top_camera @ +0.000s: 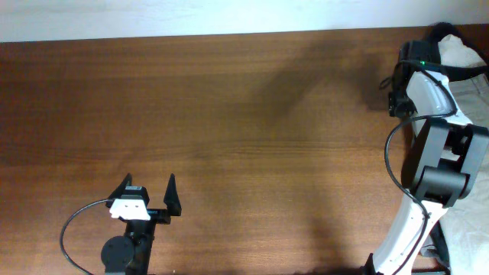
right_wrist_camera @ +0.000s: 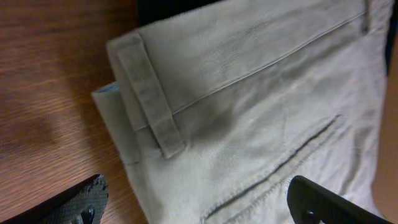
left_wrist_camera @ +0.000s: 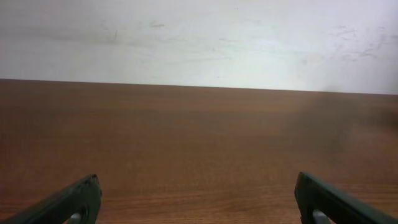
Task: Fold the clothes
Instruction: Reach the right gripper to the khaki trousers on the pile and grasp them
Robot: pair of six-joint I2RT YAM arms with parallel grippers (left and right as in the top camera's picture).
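Note:
The light khaki shorts (right_wrist_camera: 249, 93) fill the right wrist view, with waistband, a belt loop (right_wrist_camera: 149, 99) and a back pocket slit (right_wrist_camera: 292, 162) showing. My right gripper (right_wrist_camera: 199, 208) is open just above the shorts' waistband corner, one finger over the wood and one over the fabric. From overhead the shorts (top_camera: 475, 88) lie at the table's far right edge, mostly under my right arm (top_camera: 432, 99). My left gripper (top_camera: 150, 187) is open and empty over bare wood at the front left, and the left wrist view (left_wrist_camera: 198, 202) shows nothing between its fingers.
A black garment (right_wrist_camera: 168, 6) lies just beyond the waistband. From overhead, dark cloth (top_camera: 443, 32) and pale cloth (top_camera: 461, 52) sit at the back right corner. The brown wooden table (top_camera: 244, 114) ends at a white wall (left_wrist_camera: 199, 37).

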